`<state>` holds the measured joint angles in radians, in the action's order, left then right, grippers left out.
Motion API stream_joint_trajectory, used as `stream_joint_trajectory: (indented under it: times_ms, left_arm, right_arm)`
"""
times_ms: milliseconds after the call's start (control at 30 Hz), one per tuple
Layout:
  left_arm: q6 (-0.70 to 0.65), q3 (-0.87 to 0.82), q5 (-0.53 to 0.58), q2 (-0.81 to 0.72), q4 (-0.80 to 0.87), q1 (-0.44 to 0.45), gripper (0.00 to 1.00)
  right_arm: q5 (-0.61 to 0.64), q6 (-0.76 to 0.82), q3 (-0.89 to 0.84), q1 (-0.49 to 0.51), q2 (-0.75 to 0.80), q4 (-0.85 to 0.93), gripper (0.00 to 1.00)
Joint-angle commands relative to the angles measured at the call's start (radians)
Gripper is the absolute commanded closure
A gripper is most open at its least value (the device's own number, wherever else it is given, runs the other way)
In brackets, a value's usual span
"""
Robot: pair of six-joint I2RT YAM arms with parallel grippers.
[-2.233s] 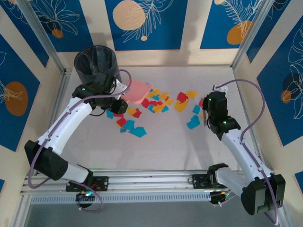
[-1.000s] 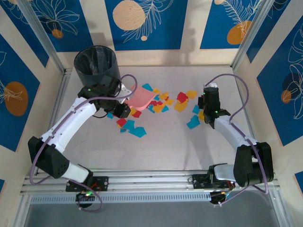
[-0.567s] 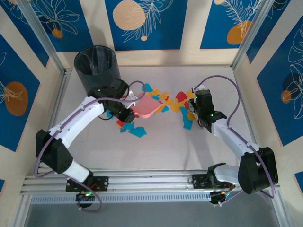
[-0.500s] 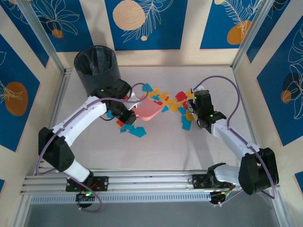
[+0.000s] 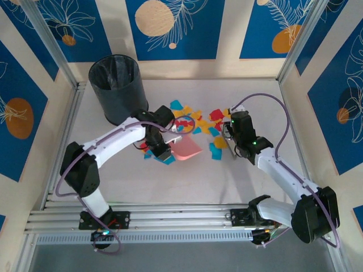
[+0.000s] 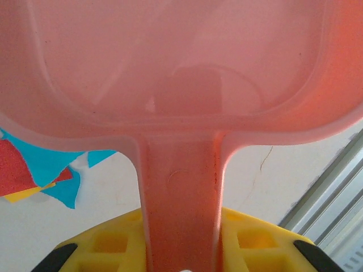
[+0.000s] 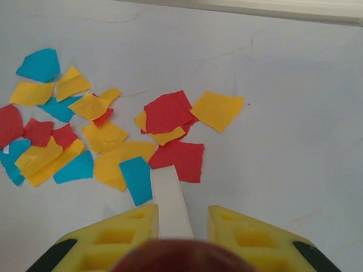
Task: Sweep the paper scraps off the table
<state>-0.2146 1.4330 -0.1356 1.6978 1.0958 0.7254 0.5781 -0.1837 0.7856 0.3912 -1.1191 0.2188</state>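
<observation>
Red, yellow and cyan paper scraps lie bunched at mid table. My left gripper is shut on the handle of a pink dustpan, whose pan is held above the table just near of the scraps. In the left wrist view the dustpan spreads across the top, its handle between my left gripper's yellow fingers, with a few scraps at the left. My right gripper stands at the pile's right side, shut on a sweeping tool whose white strip touches the scraps.
A black mesh bin stands at the back left corner. Aluminium rails edge the near side, and one rail shows close on the dustpan's right. Bare white table lies right of the scraps.
My left arm carried the dustpan from beside the bin down and right to the near side of the pile. My right gripper slid left, pushing the right-hand scraps toward the middle.
</observation>
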Motion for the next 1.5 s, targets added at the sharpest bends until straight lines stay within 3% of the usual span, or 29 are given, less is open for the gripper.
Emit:
stream_joint_trajectory:
  times_ms: [0,200,600,1467]
  left_arm:
    - [-0.046,0.003,0.037,0.029,0.043,0.032,1.00]
    - [-0.058,-0.001,0.066,0.071,0.035,0.078,1.00]
    - [-0.067,0.048,0.097,0.162,-0.005,0.135,1.00]
    - [-0.110,0.208,0.078,0.344,-0.008,0.140,1.00]
  right_arm:
    - [0.106,-0.051,0.026,0.003,0.061,0.013,1.00]
    - [0.169,-0.066,-0.026,0.001,0.095,-0.003,1.00]
    - [0.088,-0.113,-0.071,0.001,0.068,-0.006,1.00]
    - [-0.122,-0.144,-0.072,0.043,0.011,-0.055,1.00]
